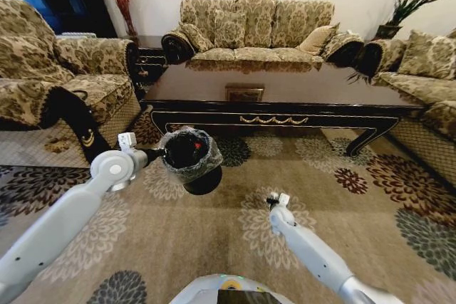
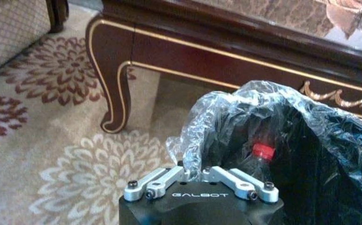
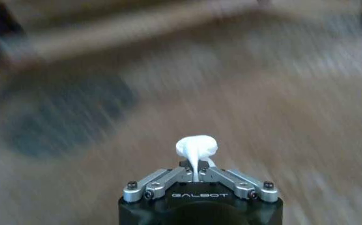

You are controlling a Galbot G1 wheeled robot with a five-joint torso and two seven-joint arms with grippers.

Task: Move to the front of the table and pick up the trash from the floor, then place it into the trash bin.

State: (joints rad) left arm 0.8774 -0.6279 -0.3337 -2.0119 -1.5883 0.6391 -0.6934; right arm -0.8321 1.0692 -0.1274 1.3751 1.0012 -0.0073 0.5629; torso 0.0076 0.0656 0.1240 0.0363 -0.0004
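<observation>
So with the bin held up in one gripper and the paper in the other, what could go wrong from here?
The left gripper pinches the trash bin only at its bag-lined rim; the thin bag could slip and the bin tilt, spilling the bottle inside. The right gripper holds the crumpled paper by a thin pinch, apart from the bin, so the paper might drop onto the carpet.

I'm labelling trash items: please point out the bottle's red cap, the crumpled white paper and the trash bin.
red cap [image 2: 262, 149], left wrist view, its top.
crumpled white paper [image 3: 196, 146], right wrist view, the wad's middle.
trash bin [image 1: 204, 180], head view, its black wall.
</observation>
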